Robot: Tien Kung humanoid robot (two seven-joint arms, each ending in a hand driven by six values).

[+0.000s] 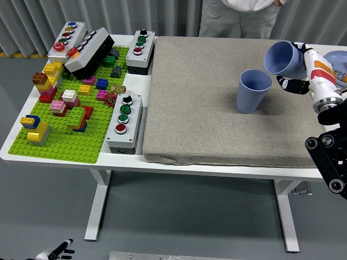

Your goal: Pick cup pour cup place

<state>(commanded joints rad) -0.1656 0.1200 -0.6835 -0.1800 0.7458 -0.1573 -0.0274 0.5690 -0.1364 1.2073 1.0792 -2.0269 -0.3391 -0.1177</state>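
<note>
The right hand [301, 67], white with orange markings on its black arm, clasps a blue cup [283, 58] tipped toward the left, mouth angled down above and just right of a second blue cup [253, 90]. That second cup stands upright on the grey mat [217, 108] covering most of the white table [59, 154]. The two cups sit close together; whether their rims touch cannot be told.

At the table's far right edge, part of a blue plate [337, 58] shows behind the wrist. On the left lies a green baseplate [70, 138] studded with coloured bricks [59, 100], flanked by grey button boxes [124, 123] carrying red, green and white buttons. No lettering on any of them can be read.

A person [238, 16] in light clothing stands at the far side, one hand partly in view. The left hand [57, 252] hangs low beside the table's bottom-left, fingers loosely spread, holding nothing.
</note>
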